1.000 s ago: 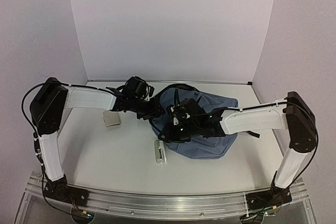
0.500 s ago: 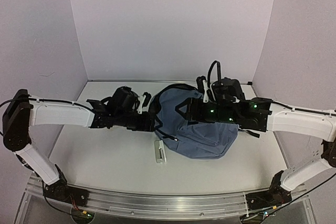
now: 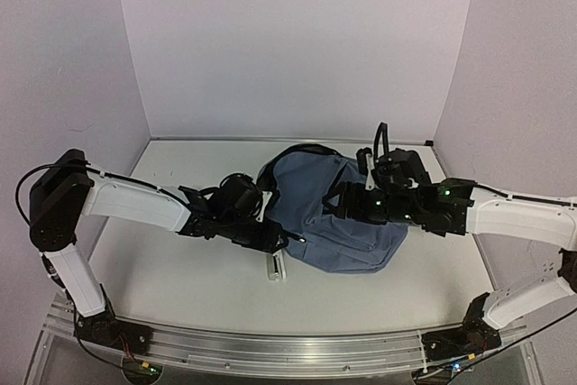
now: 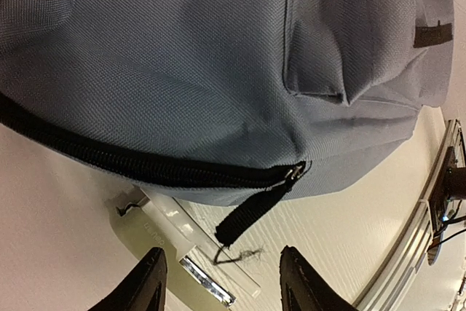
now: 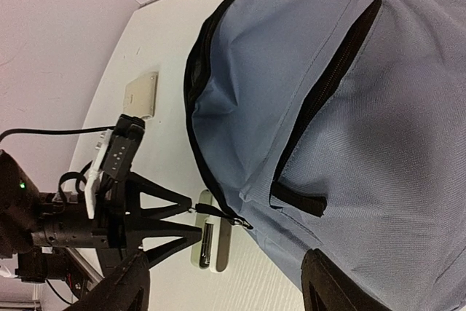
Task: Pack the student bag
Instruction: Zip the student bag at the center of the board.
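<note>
Two robot arms reach in from opposite sides of the student bag (image 3: 347,223), a slate-blue backpack that lies flat at the middle of the white table (image 3: 171,268), its dark-edged top end turned toward the back wall. The left gripper (image 3: 281,239) sits low at the bag's near-left edge, its two black fingers (image 4: 151,282) spread apart with nothing between them; the left wrist view shows the black zipper pull (image 4: 251,209) hanging off the end of the main zipper (image 4: 109,156) just ahead of the fingertips, apart from both. The right gripper (image 3: 339,200) hovers over the bag's upper right half, its jaws standing wide and empty in the right wrist view, fabric filling the space below them. From that camera the front pocket zipper (image 5: 328,85) runs as a diagonal black line across the bag's face, and a second zipper traces its curved left rim. A slim white case (image 3: 273,266) lies on the table just beside the bag's near-left corner, touching or nearly touching the fabric; which cannot be told. A flat beige card (image 5: 140,96) lies further left of the bag, well apart from it. A small dark label (image 4: 433,34) is sewn to the bag's face.
</note>
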You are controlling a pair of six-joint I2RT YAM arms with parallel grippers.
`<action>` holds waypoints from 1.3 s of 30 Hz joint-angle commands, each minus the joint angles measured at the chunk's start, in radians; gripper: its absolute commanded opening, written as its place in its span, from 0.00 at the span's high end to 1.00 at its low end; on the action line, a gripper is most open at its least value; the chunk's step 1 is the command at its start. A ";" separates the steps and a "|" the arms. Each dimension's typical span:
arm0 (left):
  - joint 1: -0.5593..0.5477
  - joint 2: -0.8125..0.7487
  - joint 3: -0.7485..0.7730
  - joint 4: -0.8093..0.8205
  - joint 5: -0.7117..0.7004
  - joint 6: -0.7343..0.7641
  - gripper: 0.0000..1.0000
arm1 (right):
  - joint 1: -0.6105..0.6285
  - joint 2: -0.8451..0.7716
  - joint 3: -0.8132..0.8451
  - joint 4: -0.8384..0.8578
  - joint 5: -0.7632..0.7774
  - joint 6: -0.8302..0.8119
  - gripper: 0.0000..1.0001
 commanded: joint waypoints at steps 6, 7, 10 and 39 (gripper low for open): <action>0.011 0.044 0.083 0.074 0.031 -0.068 0.54 | -0.001 -0.060 -0.035 0.011 0.013 0.039 0.29; 0.011 0.049 0.082 0.074 0.033 -0.073 0.55 | -0.002 -0.062 -0.036 0.011 0.013 0.041 0.29; 0.012 0.063 0.088 0.093 0.030 -0.083 0.61 | -0.002 -0.066 -0.041 0.010 0.013 0.042 0.29; 0.053 0.022 0.033 0.179 0.052 -0.267 1.00 | 0.198 0.296 0.045 0.026 0.291 -0.327 0.40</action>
